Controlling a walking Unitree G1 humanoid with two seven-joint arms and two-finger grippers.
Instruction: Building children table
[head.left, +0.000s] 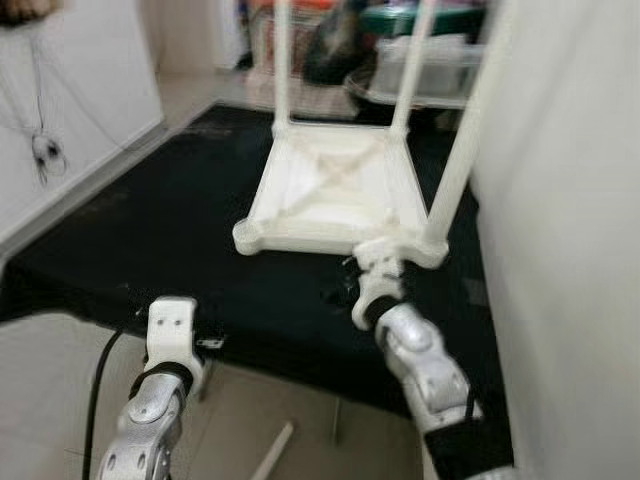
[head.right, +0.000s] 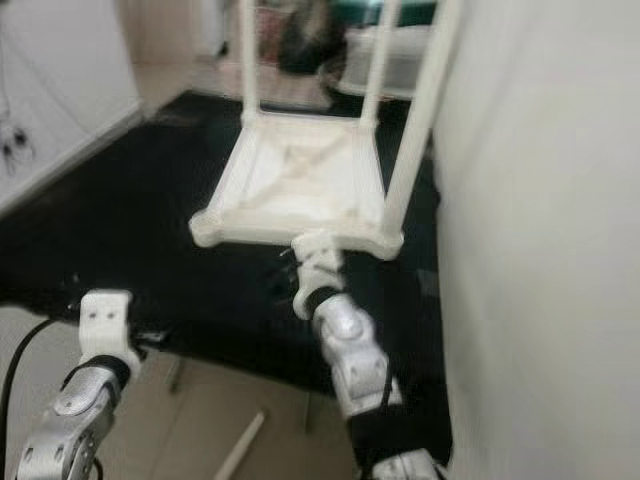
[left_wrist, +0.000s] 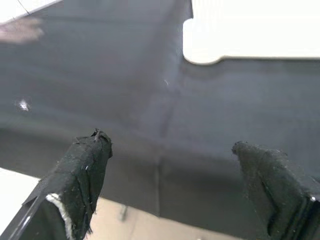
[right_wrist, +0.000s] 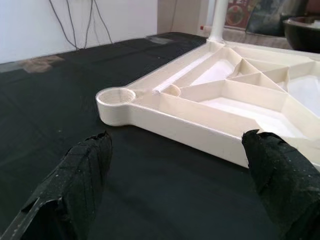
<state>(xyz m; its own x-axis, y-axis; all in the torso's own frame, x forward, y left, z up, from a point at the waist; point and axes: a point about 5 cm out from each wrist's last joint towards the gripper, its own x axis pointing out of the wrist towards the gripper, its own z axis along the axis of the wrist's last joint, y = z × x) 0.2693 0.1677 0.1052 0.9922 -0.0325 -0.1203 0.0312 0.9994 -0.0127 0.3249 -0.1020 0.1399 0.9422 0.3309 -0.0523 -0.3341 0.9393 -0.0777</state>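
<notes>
On the mat (head.left: 150, 240): tabletop (head.left: 330, 195) upside down, three legs in
Empty socket (right_wrist: 116, 96): near corner
Right gripper (right_wrist: 180, 175): released, at tabletop edge
Left gripper (left_wrist: 170, 175): released, idle
Next: fetch fourth leg, I judge

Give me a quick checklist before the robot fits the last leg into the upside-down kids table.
1. Table top lies upside down on the black mat: ok.
2. Three legs, like the near right leg, stand in their sockets: ok.
3. Near left corner socket is empty and unblocked: ok.
4. Right gripper is open, at the table's near edge: ok.
5. Left gripper is open over the mat, holding nothing: ok.
6. Fourth leg is ready to hand: cannot tell; a white stick lies on the floor.
</notes>
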